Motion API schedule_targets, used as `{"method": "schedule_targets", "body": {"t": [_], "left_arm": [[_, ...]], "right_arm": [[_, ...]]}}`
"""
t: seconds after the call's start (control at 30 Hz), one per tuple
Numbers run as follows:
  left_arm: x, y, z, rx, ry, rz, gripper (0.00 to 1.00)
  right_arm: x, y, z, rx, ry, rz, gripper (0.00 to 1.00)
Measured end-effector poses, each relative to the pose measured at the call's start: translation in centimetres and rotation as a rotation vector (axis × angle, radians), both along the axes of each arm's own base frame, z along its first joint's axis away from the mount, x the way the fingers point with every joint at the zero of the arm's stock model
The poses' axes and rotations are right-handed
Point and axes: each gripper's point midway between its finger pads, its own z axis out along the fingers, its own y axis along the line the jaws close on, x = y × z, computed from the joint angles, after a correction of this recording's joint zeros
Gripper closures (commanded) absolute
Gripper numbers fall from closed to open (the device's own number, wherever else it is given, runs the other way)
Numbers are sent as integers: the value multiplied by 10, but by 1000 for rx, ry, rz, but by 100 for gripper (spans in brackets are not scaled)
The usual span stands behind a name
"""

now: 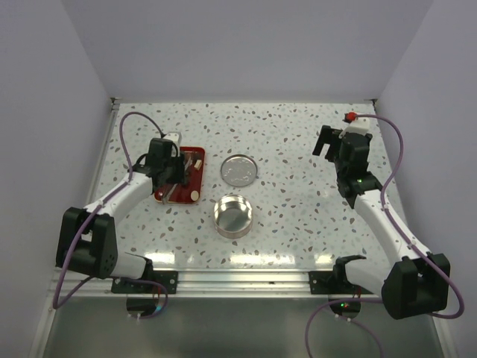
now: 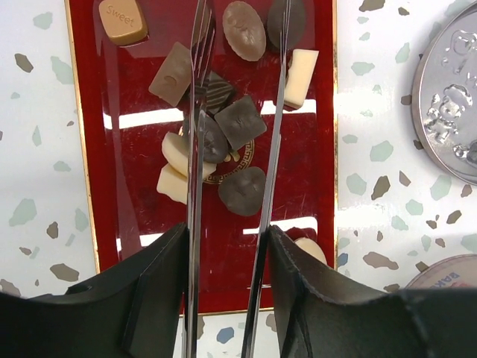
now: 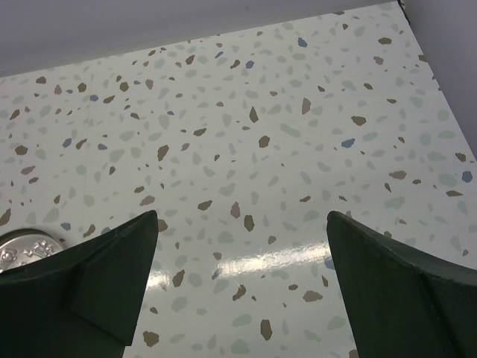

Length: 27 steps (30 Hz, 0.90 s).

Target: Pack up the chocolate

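Several small chocolate chunks [image 2: 240, 121], dark brown and pale cream, lie on a red tray [image 2: 134, 224] at the table's left [image 1: 181, 176]. My left gripper [image 2: 227, 253] holds thin metal tongs [image 2: 195, 186] and hovers over the tray [image 1: 173, 170]. The two tong blades stand apart, with a few dark chunks between them; I cannot tell whether they touch any. The open round tin [image 1: 233, 215] stands empty at mid-table. My right gripper [image 3: 242, 246] is open and empty, raised over the far right of the table [image 1: 332, 142].
The tin's embossed lid [image 1: 239, 169] lies flat behind the tin; it also shows in the left wrist view [image 2: 451, 112] and the right wrist view [image 3: 22, 250]. White walls close off the table's back and sides.
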Motion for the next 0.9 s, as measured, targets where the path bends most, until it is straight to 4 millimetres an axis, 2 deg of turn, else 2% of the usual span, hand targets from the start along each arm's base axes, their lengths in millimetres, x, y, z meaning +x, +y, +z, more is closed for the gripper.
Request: {"method": "schedule_targets", "body": {"t": [0.5, 0.9], "left_arm": [[-2, 7, -4, 33, 15, 25, 52], [-5, -5, -15, -12, 59, -22, 52]], "right_arm": [[0, 0, -1, -1, 3, -1, 1], [-2, -1, 1, -1, 0, -3, 1]]}}
